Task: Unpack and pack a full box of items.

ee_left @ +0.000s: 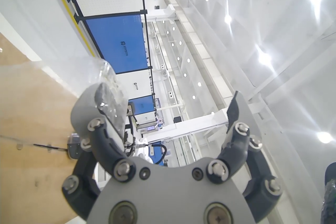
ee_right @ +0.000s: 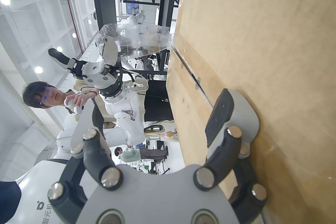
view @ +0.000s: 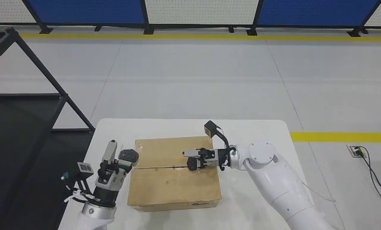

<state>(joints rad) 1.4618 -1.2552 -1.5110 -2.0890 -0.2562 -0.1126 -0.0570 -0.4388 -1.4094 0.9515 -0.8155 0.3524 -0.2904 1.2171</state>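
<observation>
A closed cardboard box (view: 175,173) sits on the white table, its two top flaps meeting at a seam (view: 166,166). My left gripper (view: 122,158) is at the box's left end, level with the seam. It is open (ee_left: 168,101), and a crumpled strip of clear tape (ee_left: 105,83) clings to one finger. My right gripper (view: 189,157) lies over the box top beside the seam (ee_right: 189,70). It is open (ee_right: 160,104), with one finger (ee_right: 225,114) close against the cardboard (ee_right: 262,51). The right wrist view also shows the tape (ee_right: 136,38) hanging from the left gripper (ee_right: 84,51).
The white table (view: 256,134) has bare room to the right of and behind the box. A black metal frame (view: 36,111) stands off the table's left side. Blue and white partition panels (view: 196,6) line the far floor.
</observation>
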